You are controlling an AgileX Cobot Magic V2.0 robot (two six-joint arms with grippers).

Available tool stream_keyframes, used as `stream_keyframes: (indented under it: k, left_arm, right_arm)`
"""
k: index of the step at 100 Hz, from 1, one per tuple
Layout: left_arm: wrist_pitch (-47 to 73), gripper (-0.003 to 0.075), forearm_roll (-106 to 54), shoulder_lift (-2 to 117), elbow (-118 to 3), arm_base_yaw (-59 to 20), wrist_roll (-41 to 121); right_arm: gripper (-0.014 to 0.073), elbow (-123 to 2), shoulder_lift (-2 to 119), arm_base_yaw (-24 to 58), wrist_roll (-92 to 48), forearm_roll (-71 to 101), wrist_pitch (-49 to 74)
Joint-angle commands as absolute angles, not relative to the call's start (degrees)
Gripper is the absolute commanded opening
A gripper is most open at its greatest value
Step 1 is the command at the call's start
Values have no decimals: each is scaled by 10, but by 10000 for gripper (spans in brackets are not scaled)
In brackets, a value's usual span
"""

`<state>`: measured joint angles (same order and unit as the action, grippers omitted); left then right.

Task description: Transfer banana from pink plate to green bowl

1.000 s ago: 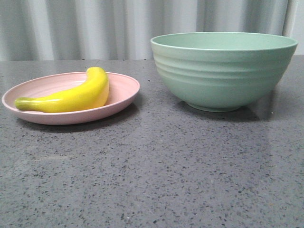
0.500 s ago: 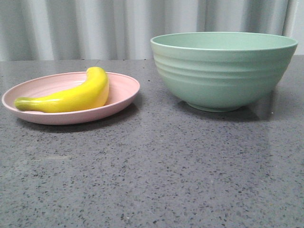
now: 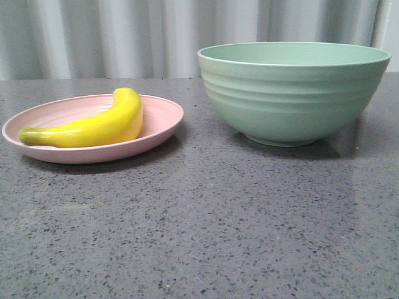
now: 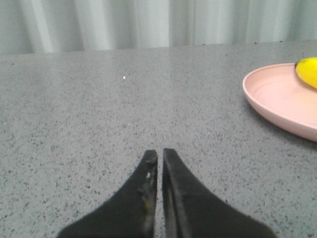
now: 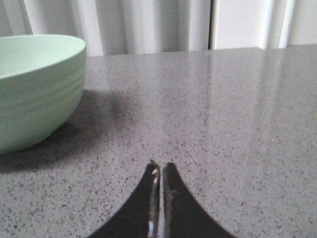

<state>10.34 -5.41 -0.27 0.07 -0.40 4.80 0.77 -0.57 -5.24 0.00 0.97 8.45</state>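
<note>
**Inspector:** Change over the last second?

**Assessor:** None of note. The banana (image 3: 93,126) lies as before on the pink plate (image 3: 163,118), stem end toward the plate's left rim; the green bowl (image 3: 293,93) stands apart to the right, and its inside is hidden at this angle.

**Inspector:** Grippers?

**Assessor:** Left gripper (image 4: 160,154) and right gripper (image 5: 161,167) both sit low over the grey table (image 3: 206,224), fingers together, holding nothing. In my judgement the transfer has not begun.

No change noted: pink plate (image 3: 163,120) with banana (image 3: 93,126) sits where it was a second ago.
</note>
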Motion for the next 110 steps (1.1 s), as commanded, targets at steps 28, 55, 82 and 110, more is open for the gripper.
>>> stream_keyframes:
  k: [28, 55, 82, 110]
  left_arm:
    - [-25, -18, -94, -21, 16, -3, 43]
    - [-36, -19, -94, -21, 16, -3, 43]
    - [-35, -19, -94, -21, 15, -3, 43]
    - [-14, -19, -123, -21, -23, -3, 43]
  right_arm:
    - [-79, 22, -16, -51, -7, 20, -11]
    - [-79, 22, -16, -51, -7, 20, -51]
    - [-79, 22, -16, -51, -7, 20, -35]
    - [-79, -43, -9, -42, -7, 22, 46]
